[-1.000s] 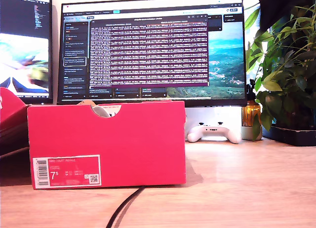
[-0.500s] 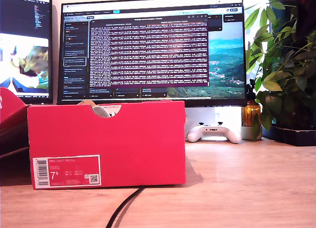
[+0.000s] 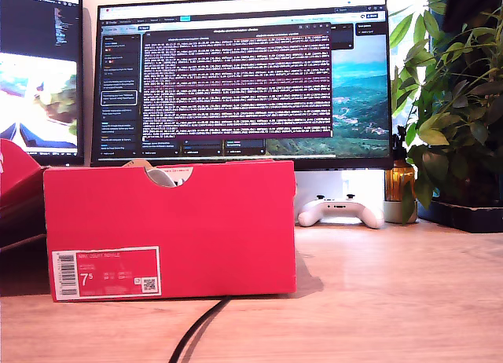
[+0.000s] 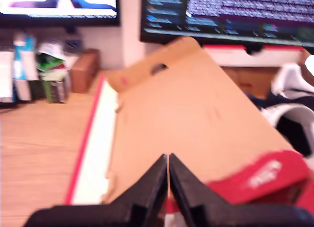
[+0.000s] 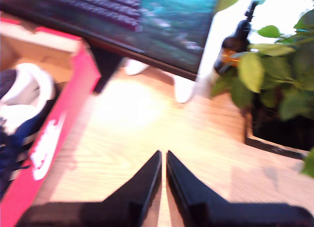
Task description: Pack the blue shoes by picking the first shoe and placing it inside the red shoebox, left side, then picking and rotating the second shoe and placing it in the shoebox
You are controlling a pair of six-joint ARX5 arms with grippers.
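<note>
Wooden desk (image 3: pixel 377 300) holds red shoebox (image 3: pixel 169 229); both pincers (image 4: pixel 168 160) (image 5: pixel 163 158) pressed together, empty.

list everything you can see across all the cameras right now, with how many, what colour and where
shoebox: one, red, on the desk at the exterior view's left, open, white size label on its front
box lid: one, brown inside with red edge, beside the box under my first gripper
shoes: navy and white, inside the box; count unclear
monitors: two, dark frames, behind the box
game controller: one, white, under the bigger monitor
plant: one, green, at the exterior view's right
bottle: one, amber, beside the plant
cable: one, black, on the desk in front of the box
desk: one, light wood
first gripper: black, jaws shut, empty
second gripper: black, jaws shut, empty
</note>
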